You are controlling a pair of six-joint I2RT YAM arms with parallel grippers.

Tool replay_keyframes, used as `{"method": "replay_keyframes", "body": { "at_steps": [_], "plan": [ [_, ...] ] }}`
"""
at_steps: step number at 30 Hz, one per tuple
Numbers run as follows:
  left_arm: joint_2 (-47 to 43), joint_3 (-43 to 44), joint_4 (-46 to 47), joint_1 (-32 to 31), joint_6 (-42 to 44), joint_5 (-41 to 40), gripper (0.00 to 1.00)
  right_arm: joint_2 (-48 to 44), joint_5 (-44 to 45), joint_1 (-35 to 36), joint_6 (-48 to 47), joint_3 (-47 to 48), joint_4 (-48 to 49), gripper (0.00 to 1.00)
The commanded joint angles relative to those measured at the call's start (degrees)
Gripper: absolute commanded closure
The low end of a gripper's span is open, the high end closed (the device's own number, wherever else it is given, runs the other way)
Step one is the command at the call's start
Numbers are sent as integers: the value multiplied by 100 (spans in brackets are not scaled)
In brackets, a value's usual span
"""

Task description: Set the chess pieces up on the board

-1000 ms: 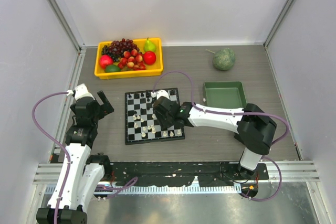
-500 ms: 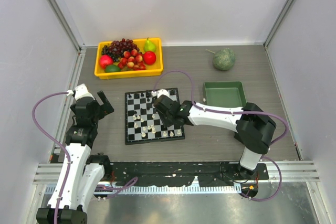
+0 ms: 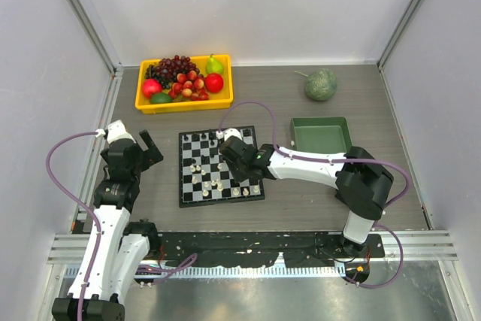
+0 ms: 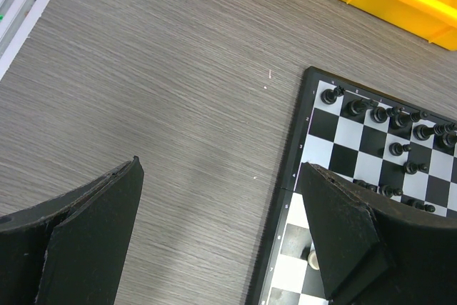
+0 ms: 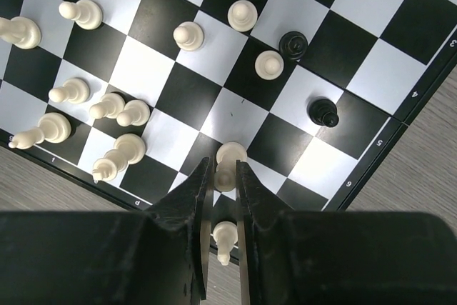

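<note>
With my right gripper (image 5: 223,176) pinched on a small cream-white plastic pawn (image 5: 230,158) at lower centre of the wrist view, near the black-and-white checkered chessboard (image 5: 178,94) edge, and my left gripper (image 4: 221,241) gaping apart, the other cream pieces (image 5: 118,108) sat bunched out of rank, so I judged much sorting remained.

A small black-and-white checkered chessboard (image 3: 183,174) with a dark border lies flat at mid-frame. In the right wrist view, tiny cream-white pieces (image 5: 114,105) cluster lower left and black pieces (image 5: 293,44) stand upper right. One cream-white pawn (image 5: 230,155) stands at bottom centre.
</note>
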Motion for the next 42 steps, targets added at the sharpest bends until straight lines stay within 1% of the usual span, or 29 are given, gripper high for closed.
{"method": "replay_keyframes", "body": {
  "at_steps": [1,17,25,36,42],
  "plan": [
    [3,68,213,46,23,61,1,-207,-72,37,-77,239,99,85],
    [-32,42,186,46,14,53,1,-348,-265,371,-42,230,292,86],
    [-49,33,178,46,23,35,1,-225,-327,546,28,265,363,86],
    [-32,-11,213,55,14,35,1,-181,-432,731,143,81,442,85],
    [-32,-11,204,55,23,53,1,-84,-239,775,204,28,468,85]
  ]
}}
